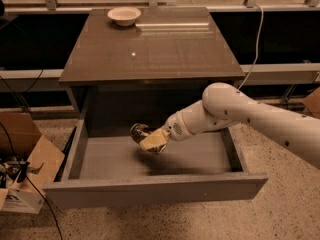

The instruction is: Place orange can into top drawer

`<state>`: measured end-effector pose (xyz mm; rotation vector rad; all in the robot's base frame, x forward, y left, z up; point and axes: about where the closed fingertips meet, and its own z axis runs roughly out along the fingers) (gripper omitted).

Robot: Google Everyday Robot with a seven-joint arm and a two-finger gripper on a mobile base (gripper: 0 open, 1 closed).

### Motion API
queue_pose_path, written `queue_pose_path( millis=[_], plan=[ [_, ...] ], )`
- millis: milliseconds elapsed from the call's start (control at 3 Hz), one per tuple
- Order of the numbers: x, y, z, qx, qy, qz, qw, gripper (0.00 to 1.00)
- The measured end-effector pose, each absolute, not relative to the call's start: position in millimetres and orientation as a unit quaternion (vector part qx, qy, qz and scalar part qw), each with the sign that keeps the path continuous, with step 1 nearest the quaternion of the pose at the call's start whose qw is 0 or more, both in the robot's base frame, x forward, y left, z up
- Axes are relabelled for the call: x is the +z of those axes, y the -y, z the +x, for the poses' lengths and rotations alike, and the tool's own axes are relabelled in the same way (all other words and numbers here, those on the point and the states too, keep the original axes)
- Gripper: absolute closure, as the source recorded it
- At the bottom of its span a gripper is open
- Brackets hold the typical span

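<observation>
Floor: speckled pale terrazzo floor (280, 214) under everything.
Cabinet: a square grey cabinet (150, 49) with a glossy dark top, standing before a railing.
Drawer: the top drawer (150, 190), wide, shallow and grey with a flat plain front panel, is pulled fully out towards the camera, showing its grey inner floor.
Arm: a thick white robot arm (250, 119) comes in from the right edge and slopes down to the left over the drawer's right wall.
Box: an open brown cardboard box (30, 159) sits on the floor just left of the drawer, with dark cables beside it.
Bowl: a shallow cream bowl (124, 15) rests on the cabinet top near its back left corner.
Can: the orange can (154, 142), small, dented metal with an orange-tan and white label, lies tilted inside the drawer space, left of centre, silver end pointing up and left. It hangs just above the drawer floor with a shadow under it.
Claw: the gripper (149, 137) at the arm's tip is inside the drawer, letting go of the orange can.
</observation>
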<state>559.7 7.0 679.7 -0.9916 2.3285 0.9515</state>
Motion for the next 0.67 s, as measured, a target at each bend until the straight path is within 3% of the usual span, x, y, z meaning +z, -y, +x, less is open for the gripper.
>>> queue_pose_path(
  millis=[333, 667],
  plan=[
    [678.9, -8.5, 559.0, 0.344, -0.840, -0.359, 0.216, 0.00],
    [678.9, -8.5, 559.0, 0.344, -0.840, -0.359, 0.216, 0.00]
  ],
)
